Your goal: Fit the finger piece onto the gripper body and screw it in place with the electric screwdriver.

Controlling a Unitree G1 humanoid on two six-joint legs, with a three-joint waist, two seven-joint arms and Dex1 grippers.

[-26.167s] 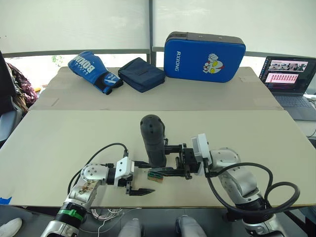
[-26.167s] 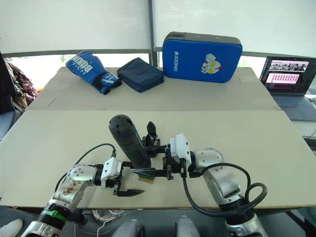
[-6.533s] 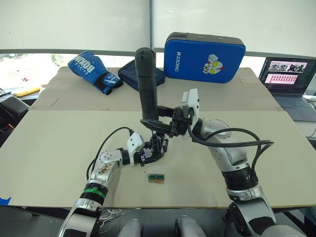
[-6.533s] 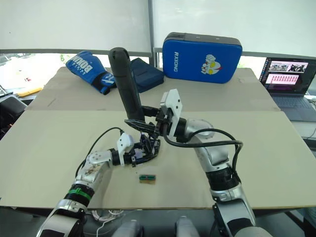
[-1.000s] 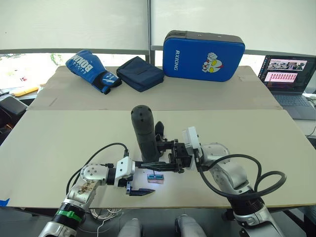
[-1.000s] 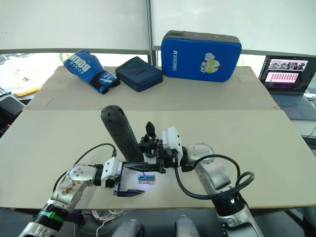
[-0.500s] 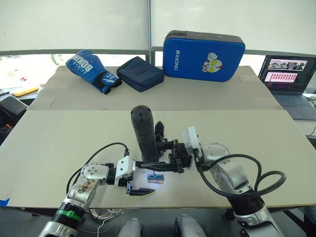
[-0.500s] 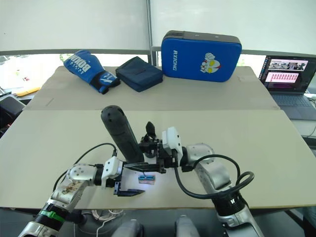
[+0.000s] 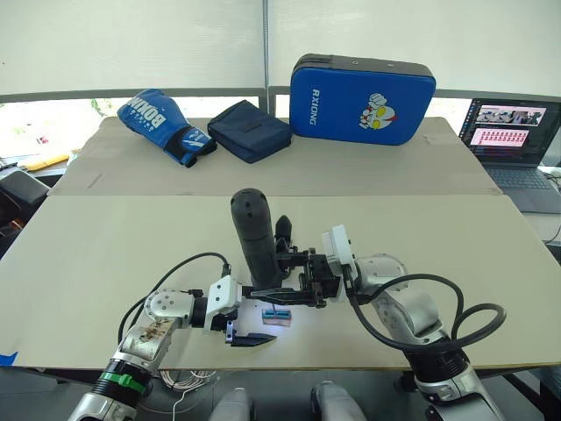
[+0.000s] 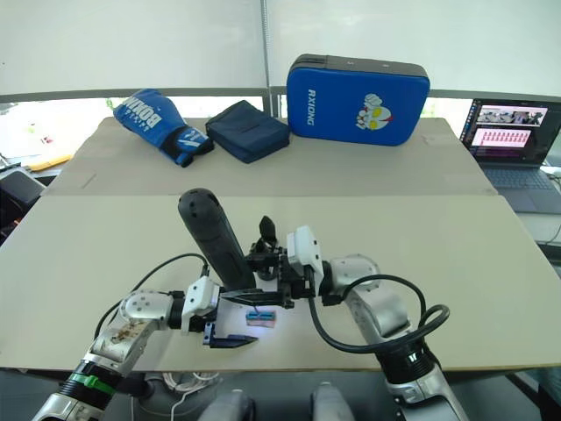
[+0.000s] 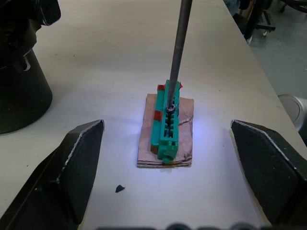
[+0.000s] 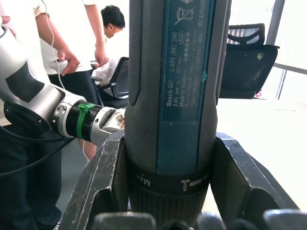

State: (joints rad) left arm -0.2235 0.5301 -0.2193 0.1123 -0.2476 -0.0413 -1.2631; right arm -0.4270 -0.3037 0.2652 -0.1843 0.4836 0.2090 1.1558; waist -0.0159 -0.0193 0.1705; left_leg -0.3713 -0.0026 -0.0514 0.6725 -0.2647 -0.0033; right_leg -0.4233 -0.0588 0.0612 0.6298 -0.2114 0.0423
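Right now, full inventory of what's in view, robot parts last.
electric screwdriver: 1, black, near-upright, bit down on the green block
green-and-tan block: 1, green on tan card, on the table between the grippers
gripper body: 1, black, behind the screwdriver
table: 1, beige
boxing glove: 1, blue, far left
pouch: 1, navy, beside the glove
strike pad: 1, blue, far centre
laptop: 1, screen on, far right
office chairs: at least two, black, background
people: at least two, background
left gripper: open, straddling the block
right gripper: shut on the screwdriver
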